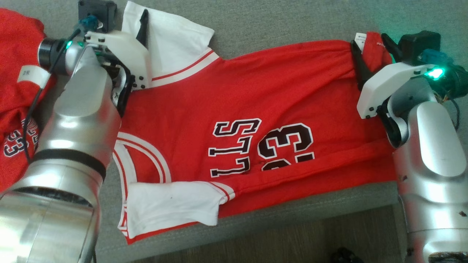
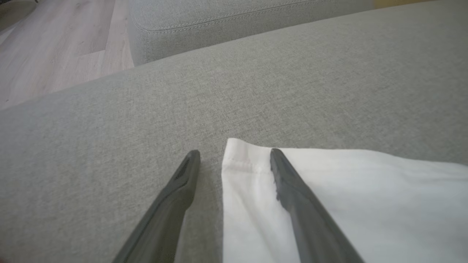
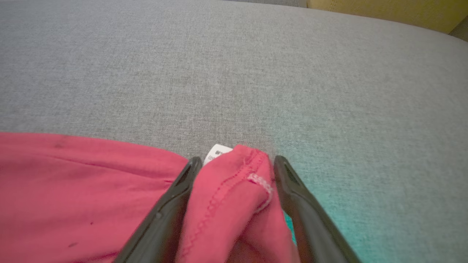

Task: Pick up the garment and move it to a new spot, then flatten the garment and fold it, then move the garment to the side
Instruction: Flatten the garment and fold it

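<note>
Though open, right hand (image 3: 237, 160) astride garment (image 3: 73, 182) corner

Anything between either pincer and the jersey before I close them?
Nothing visible. The open left pincer straddles the white sleeve at its edge, one finger on the sleeve, the other over the grey cushion. The open right pincer has the red hem corner of the jersey bunched between its fingers.

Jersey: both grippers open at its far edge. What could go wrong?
Left gripper straddles the sleeve edge, one finger over bare cushion: closing may pinch too little and slip.
Right gripper has the hem corner bunched between its fingers: it may grab extra layers.
The jersey lies near the cushion front: a pull could drag it off.
</note>
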Available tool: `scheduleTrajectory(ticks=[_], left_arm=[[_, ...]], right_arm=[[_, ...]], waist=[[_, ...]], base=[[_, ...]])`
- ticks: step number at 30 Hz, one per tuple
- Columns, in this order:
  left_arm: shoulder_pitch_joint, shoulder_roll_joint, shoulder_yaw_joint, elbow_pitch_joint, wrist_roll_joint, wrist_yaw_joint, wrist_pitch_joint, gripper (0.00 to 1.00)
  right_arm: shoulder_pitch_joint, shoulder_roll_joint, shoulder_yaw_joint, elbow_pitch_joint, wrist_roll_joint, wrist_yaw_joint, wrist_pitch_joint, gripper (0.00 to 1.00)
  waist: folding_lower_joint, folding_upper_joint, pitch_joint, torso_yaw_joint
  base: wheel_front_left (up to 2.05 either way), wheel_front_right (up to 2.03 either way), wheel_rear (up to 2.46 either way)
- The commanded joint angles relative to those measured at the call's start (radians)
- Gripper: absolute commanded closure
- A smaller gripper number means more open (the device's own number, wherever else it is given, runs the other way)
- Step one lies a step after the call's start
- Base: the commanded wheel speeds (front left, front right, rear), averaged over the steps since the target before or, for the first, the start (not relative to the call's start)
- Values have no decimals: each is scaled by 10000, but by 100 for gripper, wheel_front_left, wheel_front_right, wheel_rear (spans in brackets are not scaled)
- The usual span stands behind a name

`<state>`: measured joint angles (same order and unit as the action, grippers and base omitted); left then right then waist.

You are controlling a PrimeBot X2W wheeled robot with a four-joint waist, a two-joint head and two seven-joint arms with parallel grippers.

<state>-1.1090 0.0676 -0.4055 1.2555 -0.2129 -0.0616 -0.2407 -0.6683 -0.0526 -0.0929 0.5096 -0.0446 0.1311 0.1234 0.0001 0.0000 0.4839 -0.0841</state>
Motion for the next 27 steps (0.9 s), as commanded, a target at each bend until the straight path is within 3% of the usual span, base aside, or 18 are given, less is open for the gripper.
scheduleTrajectory(ticks=[1,2,3,4,5,14,27], left_arm=[[-423,368,101,-124,-20,-23,-104,0],[-440,360,82,-91,-27,-39,-112,0],[-453,354,70,-59,-40,-53,-118,31],[-460,349,55,-27,-56,-82,-122,95],[-464,344,29,7,-67,-128,-123,100],[-332,269,239,-286,-459,-172,-198,100],[2864,151,697,-5433,-307,479,-209,100]], right_arm=[[-161,24,77,-284,-127,-4,58,0],[-170,24,70,-290,-123,-4,54,0],[-178,24,65,-294,-117,-4,49,0],[-185,24,64,-297,-105,-4,42,0],[-190,24,69,-296,-90,-4,35,0],[-135,24,-163,-262,-89,-4,-41,0],[305,20,-1387,-538,-718,-4,278,0]], waist=[[-1,0,42,-14],[-1,0,56,-18],[-1,0,67,-23],[-1,0,78,-25],[-1,0,85,-26],[-1,0,-76,237],[-1,0,-473,1060]], base=[[0,0,0],[0,0,0],[0,0,0],[0,0,0],[0,0,0],[0,0,0],[0,0,0]])
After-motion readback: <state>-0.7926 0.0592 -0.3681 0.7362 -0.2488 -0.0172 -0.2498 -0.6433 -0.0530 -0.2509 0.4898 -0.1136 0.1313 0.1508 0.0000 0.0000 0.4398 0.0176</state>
